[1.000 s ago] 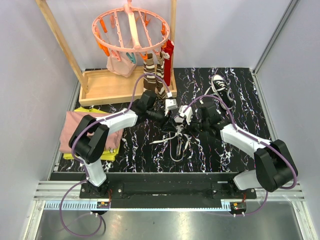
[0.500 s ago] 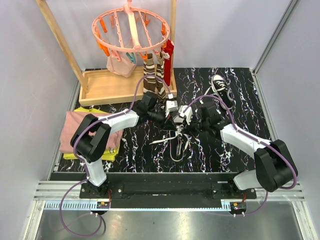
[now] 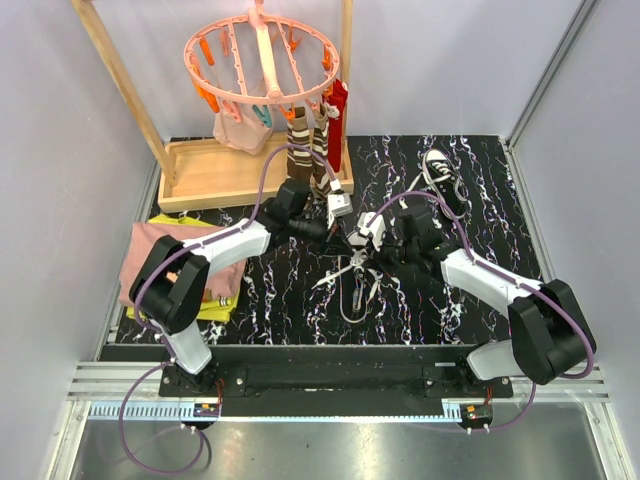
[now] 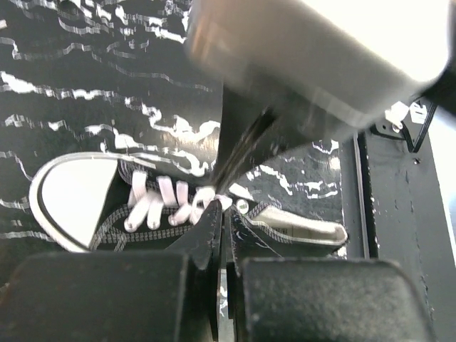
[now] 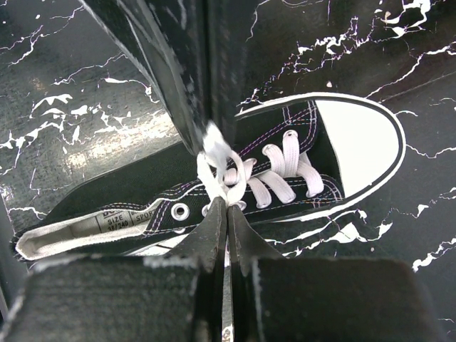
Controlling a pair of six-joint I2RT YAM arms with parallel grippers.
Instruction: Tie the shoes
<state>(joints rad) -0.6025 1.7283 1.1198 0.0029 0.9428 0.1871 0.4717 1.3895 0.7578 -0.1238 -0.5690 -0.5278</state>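
Note:
One black shoe [image 5: 142, 189] with a white toe cap [image 5: 356, 139] lies on its sole between both grippers. In the top view it is mostly hidden under them, with its loose white laces [image 3: 352, 295] trailing toward me. My right gripper [image 5: 226, 208] is shut on a white lace loop [image 5: 217, 160] at the top eyelets. My left gripper [image 4: 222, 208] faces it from the other side of the shoe [image 4: 107, 214], shut with white lace [image 4: 206, 196] at its tips. The two grippers [image 3: 350, 238] [image 3: 364, 246] nearly touch. The second shoe [image 3: 438, 168] lies at the back right.
A wooden rack base [image 3: 215, 170] stands at the back left. A pink peg hanger [image 3: 262, 60] above it holds brown striped socks [image 3: 305, 150]. Folded pink and yellow clothes [image 3: 150, 260] lie at the left edge of the black marbled mat [image 3: 480, 200].
My left gripper has gone from open to shut at the shoe's laces, and its arm has risen slightly. The right gripper has stayed shut in place.

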